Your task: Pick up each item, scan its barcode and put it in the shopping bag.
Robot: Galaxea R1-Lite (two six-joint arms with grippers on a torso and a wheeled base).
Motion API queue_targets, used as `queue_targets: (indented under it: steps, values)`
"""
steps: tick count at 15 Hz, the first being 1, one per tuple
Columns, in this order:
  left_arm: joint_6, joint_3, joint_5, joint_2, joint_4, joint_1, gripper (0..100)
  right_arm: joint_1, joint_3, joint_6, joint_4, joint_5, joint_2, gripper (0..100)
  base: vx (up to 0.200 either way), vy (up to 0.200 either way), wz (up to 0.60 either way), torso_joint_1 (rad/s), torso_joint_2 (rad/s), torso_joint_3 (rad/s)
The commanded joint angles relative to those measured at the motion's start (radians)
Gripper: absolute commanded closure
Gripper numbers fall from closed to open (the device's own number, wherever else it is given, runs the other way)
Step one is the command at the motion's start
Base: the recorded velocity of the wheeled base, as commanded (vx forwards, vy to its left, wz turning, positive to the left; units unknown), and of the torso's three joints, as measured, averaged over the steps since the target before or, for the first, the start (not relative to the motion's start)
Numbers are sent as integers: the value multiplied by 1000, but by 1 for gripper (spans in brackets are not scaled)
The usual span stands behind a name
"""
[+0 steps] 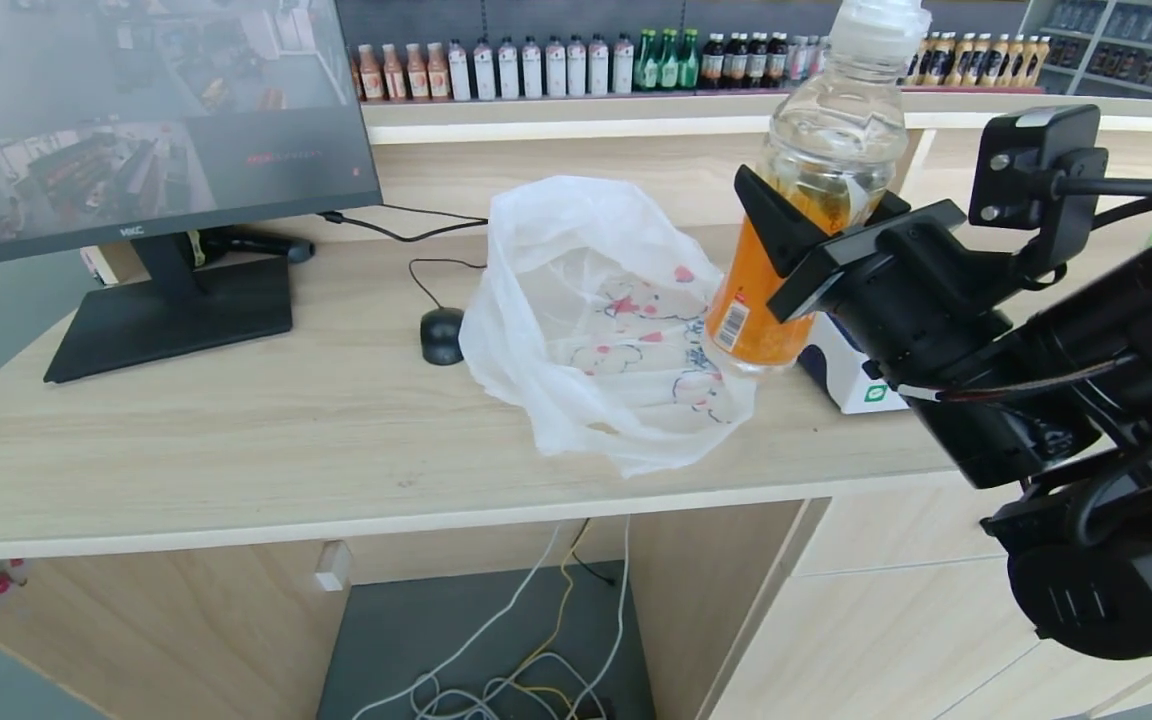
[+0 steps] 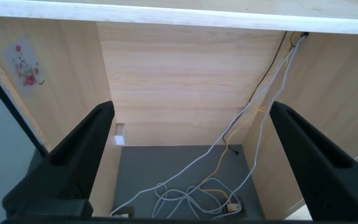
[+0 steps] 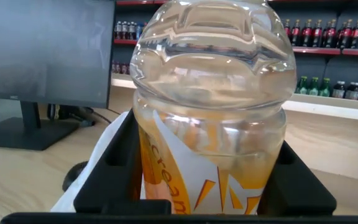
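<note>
Pale wood counter (image 1: 236, 430) runs across the head view, with a monitor (image 1: 136, 120) and a mouse (image 1: 442, 335) at its left and the white shopping bag (image 1: 596, 320) lying slumped and open near the middle. The right gripper (image 1: 816, 215) holds a bottle (image 1: 816, 150) upright, just beside the bag's right edge and in front of a small white box (image 1: 851, 380). The pick-up looks done for this item. Whether its barcode (image 1: 732, 327) has been scanned I cannot tell, and bagging remains. The bag shows a printed pattern, and I cannot make out any goods inside it. The bottle is clear plastic with a white cap, a ribbed shoulder and an orange label round its lower body, with the barcode low on the side facing the bag. From the left wrist view, the left gripper (image 2: 191, 155) hangs below the counter edge, facing a cabinet recess with loose cables (image 2: 191, 193), its jaws spread wide and empty. From the right wrist view, the right gripper's two black fingers (image 3: 114, 162) press against the bottle's labelled sides, clamped firmly, with drink shelves (image 3: 328, 31) behind.
</note>
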Motion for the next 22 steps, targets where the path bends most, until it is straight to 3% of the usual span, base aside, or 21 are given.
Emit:
queue_targets:
  steps: [1, 4, 14, 22]
  values:
    - [0, 0, 0, 0, 0, 0, 0, 1, -1, 1, -1, 0, 0, 100, 0, 200, 0, -2, 2, 7]
    - [0, 0, 0, 0, 0, 0, 0, 1, -6, -1, -1, 0, 5, 100, 0, 200, 0, 1, 2, 2]
    - [4, 0, 0, 0, 0, 0, 0, -25, -73, 9, -1, -1, 56, 100, 0, 0, 0, 0, 0, 0]
    - [3, 0, 0, 0, 0, 0, 0, -64, -216, 19, -1, -3, 165, 100, 0, 0, 0, 0, 0, 0]
